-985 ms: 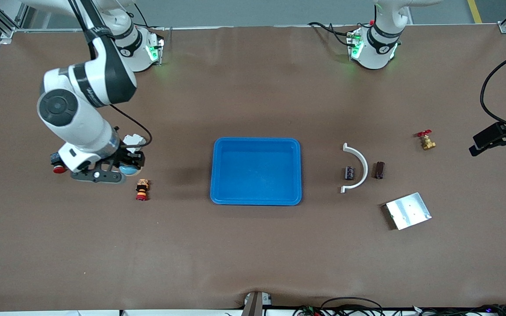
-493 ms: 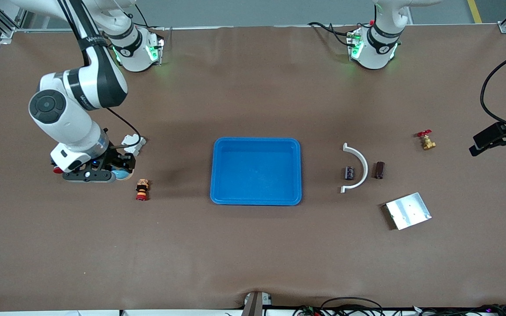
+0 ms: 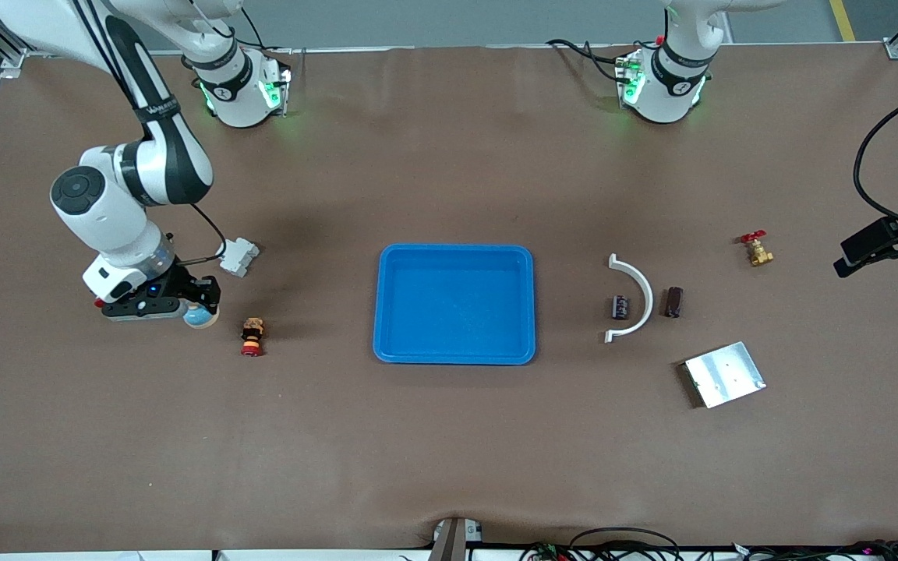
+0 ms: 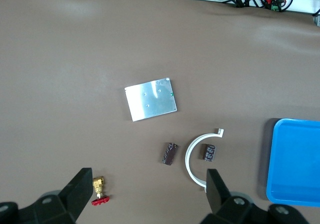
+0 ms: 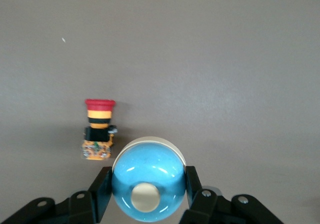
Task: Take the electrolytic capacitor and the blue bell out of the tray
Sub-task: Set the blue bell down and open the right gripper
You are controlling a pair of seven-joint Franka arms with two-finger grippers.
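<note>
The right gripper (image 5: 148,184) pinches the blue bell (image 5: 148,182) between its fingers, low over the table beside a red-capped button switch (image 3: 252,336), well apart from the tray (image 3: 455,354). The left gripper (image 4: 145,191), fingers spread, waits high at the far right edge of the table, well away from the electrolytic capacitor (image 4: 208,152) lying inside a white curved bracket (image 4: 192,157).

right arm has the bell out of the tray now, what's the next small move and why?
Probably lower and open. The right gripper is shut on the blue bell, over bare table at the right arm's end, well away from the empty tray and close beside the red-capped push button. Set it straight down so it misses the button. The left gripper waits open.
</note>
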